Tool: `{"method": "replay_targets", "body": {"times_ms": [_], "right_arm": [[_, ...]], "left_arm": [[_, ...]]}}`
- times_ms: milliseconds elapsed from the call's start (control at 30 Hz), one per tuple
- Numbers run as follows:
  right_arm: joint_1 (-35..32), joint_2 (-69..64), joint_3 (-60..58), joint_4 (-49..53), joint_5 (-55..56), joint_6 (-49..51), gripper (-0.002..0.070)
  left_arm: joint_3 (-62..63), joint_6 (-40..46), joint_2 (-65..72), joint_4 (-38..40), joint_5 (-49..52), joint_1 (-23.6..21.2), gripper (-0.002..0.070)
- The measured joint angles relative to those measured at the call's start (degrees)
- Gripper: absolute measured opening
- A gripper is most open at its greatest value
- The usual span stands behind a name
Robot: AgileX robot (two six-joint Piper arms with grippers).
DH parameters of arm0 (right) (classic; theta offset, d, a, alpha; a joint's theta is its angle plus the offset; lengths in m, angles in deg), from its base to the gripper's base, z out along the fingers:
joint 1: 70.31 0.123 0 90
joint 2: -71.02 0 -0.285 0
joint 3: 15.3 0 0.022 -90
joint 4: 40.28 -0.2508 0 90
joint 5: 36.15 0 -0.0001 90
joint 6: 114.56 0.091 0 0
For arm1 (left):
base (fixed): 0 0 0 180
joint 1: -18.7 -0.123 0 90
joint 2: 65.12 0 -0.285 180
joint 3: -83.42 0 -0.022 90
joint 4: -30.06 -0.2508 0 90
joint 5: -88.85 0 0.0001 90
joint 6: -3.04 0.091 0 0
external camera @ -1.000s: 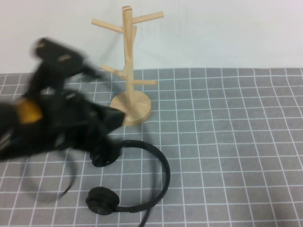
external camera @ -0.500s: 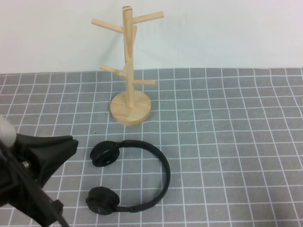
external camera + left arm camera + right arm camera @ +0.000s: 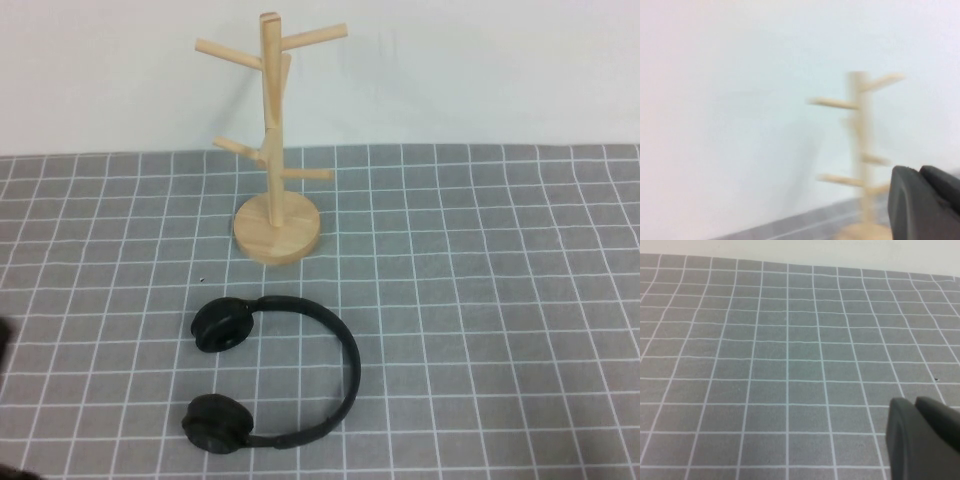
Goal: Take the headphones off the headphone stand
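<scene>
Black plastic is all I see of my left end effector [image 3: 925, 205]: one dark finger in the corner of the left wrist view, raised off the tabletop and facing the wall and the headphone stand [image 3: 860, 160]. I cannot tell whether its fingers are apart or together. My right end effector [image 3: 922, 440] shows the same way, a dark finger above bare grey squares on the right half of the tabletop; its spread I cannot tell either. In the high view neither shows, only a dark sliver at the left edge that I cannot identify.

Out from there, the headphones [image 3: 300, 375] lie flat on the grey gridded tabletop [image 3: 500, 300], toward its near edge and a little left of centre, with one earcup nearer the stand, the other nearer me, and the headband curving round to the right. They are apart from the stand, touching nothing but the cloth.

The light wooden stand [image 3: 272, 150] is upright near the far edge, every peg bare.

I judge the task done, since the headphones are off the stand and nothing grips them. No container is here.
</scene>
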Motion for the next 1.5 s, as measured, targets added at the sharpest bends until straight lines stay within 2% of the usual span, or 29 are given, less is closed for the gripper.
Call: {"method": "replay_targets", "body": {"times_ms": [233, 333, 733, 1500], "right_arm": [[0.00, 0.00, 0.00, 0.00, 0.00, 0.00, -0.0009], [0.00, 0.00, 0.00, 0.00, 0.00, 0.00, -0.0009], [0.00, 0.00, 0.00, 0.00, 0.00, 0.00, -0.0009], [1.90, 0.00, 0.00, 0.00, 0.00, 0.00, -0.0009]], "left_arm": [[-8.49, -7.81, -12.97, 0.00, 1.06, -17.58, -0.0003], [-9.03, -9.37, -15.07, 0.00, 4.95, -21.40, -0.0004], [-9.06, -9.48, -15.33, -0.20, 30.28, -22.24, -0.0004], [-8.95, -9.48, -15.45, -0.20, 31.19, -22.24, -0.0004]]}}
